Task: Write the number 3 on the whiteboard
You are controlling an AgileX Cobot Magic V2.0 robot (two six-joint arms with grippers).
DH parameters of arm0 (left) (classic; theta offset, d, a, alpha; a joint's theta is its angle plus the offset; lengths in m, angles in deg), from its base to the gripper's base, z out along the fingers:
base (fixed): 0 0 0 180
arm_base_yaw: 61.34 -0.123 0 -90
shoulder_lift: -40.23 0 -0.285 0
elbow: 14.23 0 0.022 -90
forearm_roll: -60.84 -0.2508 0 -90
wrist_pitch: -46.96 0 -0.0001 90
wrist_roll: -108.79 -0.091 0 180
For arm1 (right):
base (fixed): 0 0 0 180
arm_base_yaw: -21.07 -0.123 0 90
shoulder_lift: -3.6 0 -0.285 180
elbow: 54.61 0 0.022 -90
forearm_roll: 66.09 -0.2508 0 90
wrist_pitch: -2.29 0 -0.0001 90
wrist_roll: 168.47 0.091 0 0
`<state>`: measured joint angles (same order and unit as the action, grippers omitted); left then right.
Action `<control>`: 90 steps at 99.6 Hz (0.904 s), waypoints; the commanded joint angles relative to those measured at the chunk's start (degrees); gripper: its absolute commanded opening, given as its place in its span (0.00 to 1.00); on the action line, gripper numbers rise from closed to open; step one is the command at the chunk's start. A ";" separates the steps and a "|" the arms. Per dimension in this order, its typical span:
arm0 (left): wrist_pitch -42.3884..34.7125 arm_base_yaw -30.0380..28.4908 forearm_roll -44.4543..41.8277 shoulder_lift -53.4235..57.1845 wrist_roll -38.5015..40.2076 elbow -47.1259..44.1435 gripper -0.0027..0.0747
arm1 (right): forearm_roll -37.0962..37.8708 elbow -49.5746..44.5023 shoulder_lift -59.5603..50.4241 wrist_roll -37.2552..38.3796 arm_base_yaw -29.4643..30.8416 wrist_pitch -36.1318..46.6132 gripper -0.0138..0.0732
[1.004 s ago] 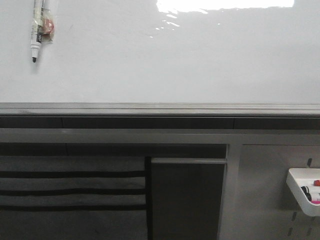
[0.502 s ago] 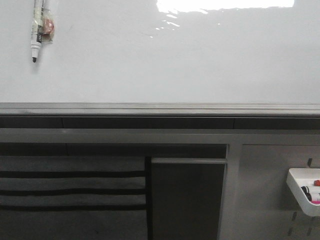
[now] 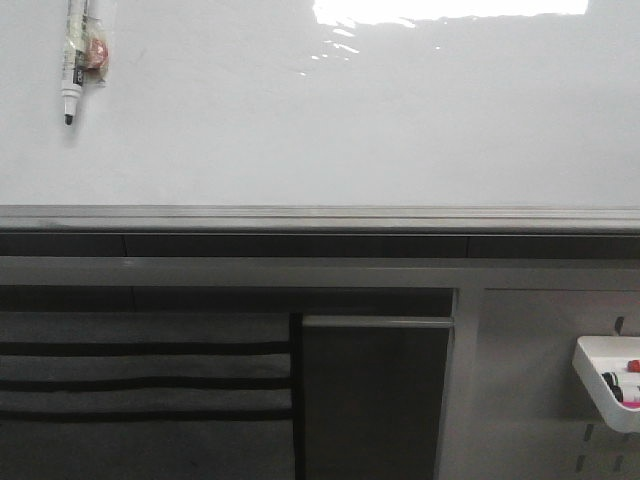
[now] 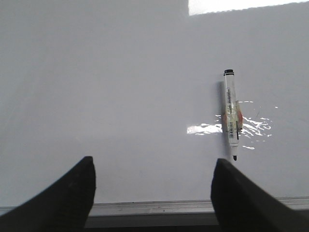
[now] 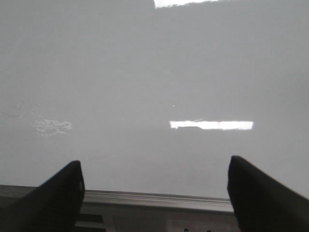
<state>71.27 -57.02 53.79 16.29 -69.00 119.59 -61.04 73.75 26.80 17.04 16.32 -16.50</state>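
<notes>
The whiteboard [image 3: 330, 110] fills the upper half of the front view, glossy white with glare at the top and a grey metal rail [image 3: 320, 218] below. No number 3 shows on it. A white marker [image 3: 72, 60] with a black tip pointing down hangs on the board at the upper left; it also shows in the left wrist view [image 4: 231, 116]. My left gripper [image 4: 153, 166] is open and empty, facing the board [image 4: 120, 96], apart from the marker. My right gripper [image 5: 155, 169] is open and empty, facing bare board [image 5: 154, 72]. Neither gripper shows in the front view.
Below the rail are a dark channel and a grey cabinet front [image 3: 375, 400]. A grey pegboard panel at the lower right carries a white tray [image 3: 608, 380] with small items in it.
</notes>
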 commanded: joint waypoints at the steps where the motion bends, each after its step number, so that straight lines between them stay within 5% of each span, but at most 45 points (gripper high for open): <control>1: -4.58 -0.07 -0.17 -0.96 0.57 1.55 0.58 | -0.42 2.13 1.08 -0.50 0.44 4.94 0.79; 24: -4.58 -0.07 1.52 -1.18 0.57 1.55 0.50 | -0.69 2.48 1.41 -0.50 0.44 3.86 0.79; 53: -0.44 2.99 5.66 -10.47 -7.52 5.90 0.44 | -3.82 11.40 10.55 -5.83 -3.20 -11.82 0.79; 90: -8.56 10.09 10.25 -32.63 -9.00 9.82 0.44 | -9.92 13.18 19.15 -12.12 -17.15 -6.98 0.79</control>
<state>70.30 -47.85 62.47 -12.20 -77.95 126.50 -70.55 84.87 44.35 5.94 1.79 -29.78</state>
